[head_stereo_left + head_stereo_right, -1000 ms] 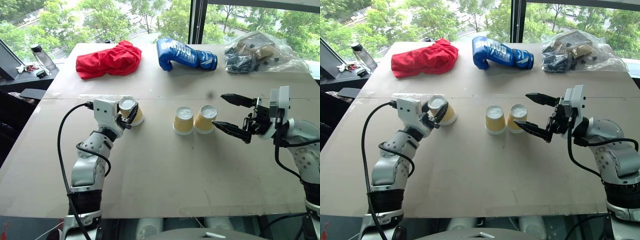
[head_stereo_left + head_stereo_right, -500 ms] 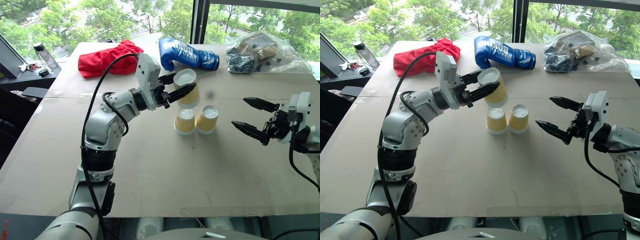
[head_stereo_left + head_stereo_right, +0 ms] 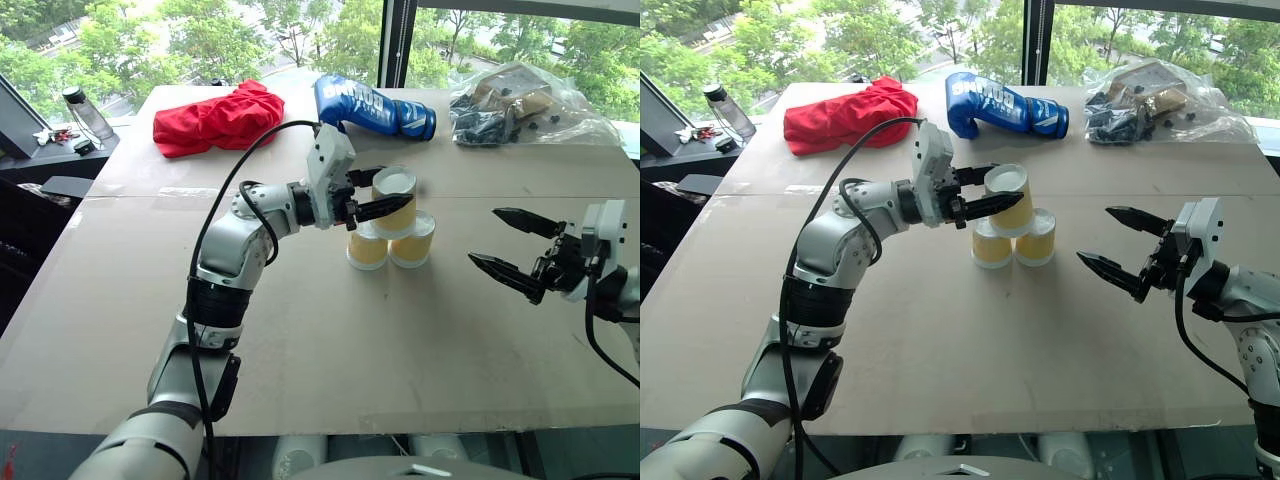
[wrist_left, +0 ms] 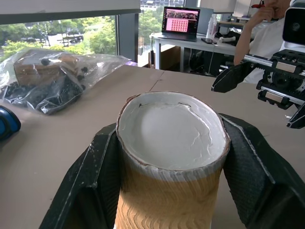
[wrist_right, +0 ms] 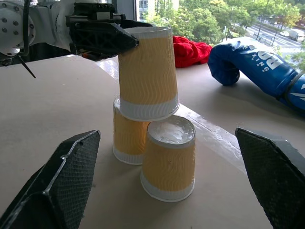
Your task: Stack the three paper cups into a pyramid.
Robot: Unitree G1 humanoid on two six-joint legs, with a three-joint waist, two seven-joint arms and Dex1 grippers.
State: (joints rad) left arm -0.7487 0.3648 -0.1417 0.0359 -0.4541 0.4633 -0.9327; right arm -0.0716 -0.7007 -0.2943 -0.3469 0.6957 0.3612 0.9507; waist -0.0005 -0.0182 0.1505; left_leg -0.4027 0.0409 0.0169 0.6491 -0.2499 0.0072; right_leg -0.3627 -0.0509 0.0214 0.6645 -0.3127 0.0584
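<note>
Counter point(image 3: 300, 340): carries everything, two cups standing mid-counter.
Left gripper point(image 3: 385, 195): clamped on the top cup point(image 3: 394, 200), upside down, right over the pair.
Right gripper point(image 3: 510, 245): jaws wide, holding nothing, off beside the stack.
Base cups: left cup point(image 3: 366, 247) and right cup point(image 3: 412, 240), inverted, side by side, touching.

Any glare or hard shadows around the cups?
Left eye view: window daylight, only soft shadows by the base cups, sheen on the plastic bag. Right wrist view: glossy strip on the table beside them. Left wrist view: held cup evenly lit.
</note>
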